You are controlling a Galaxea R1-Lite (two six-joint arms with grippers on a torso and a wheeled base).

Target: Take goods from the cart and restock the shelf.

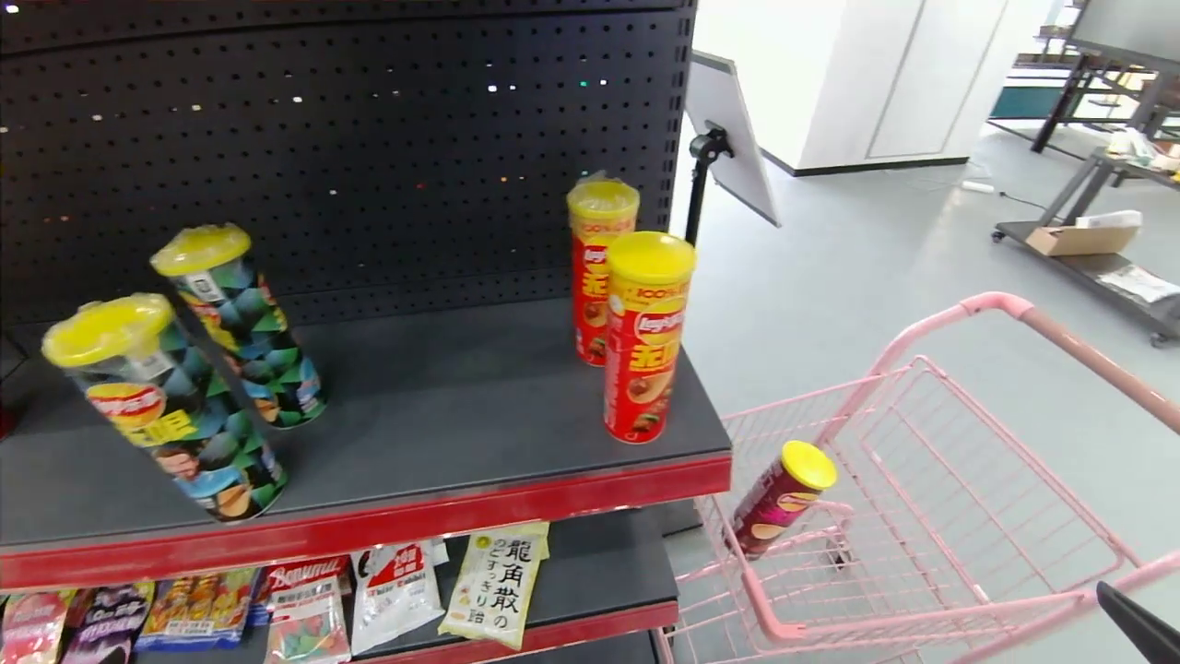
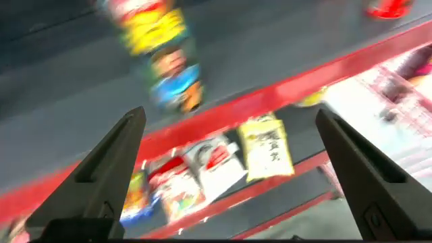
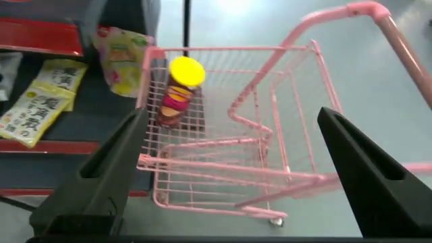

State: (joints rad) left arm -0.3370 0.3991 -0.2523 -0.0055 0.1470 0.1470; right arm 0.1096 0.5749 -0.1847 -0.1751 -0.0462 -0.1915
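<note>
We see both pincers spread wide, gripping nothing: left gripper [image 2: 229, 113] over the red-edged dark grey shelf [image 2: 81, 121], right gripper [image 3: 231, 113] above the pink wire cart [image 3: 229, 48]. The maroon chip can with yellow lid [image 3: 179, 91] leans in the cart corner nearest the shelf. Two red chip cans [image 1: 645, 341] and two teal-patterned chip cans [image 1: 240, 323] are on the shelf.

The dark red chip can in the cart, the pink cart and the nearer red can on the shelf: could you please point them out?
dark red chip can [image 1: 777, 505], head view, label on its side.
pink cart [image 1: 994, 300], head view, handle bend.
nearer red can [image 1: 643, 360], head view, mid-body.
</note>
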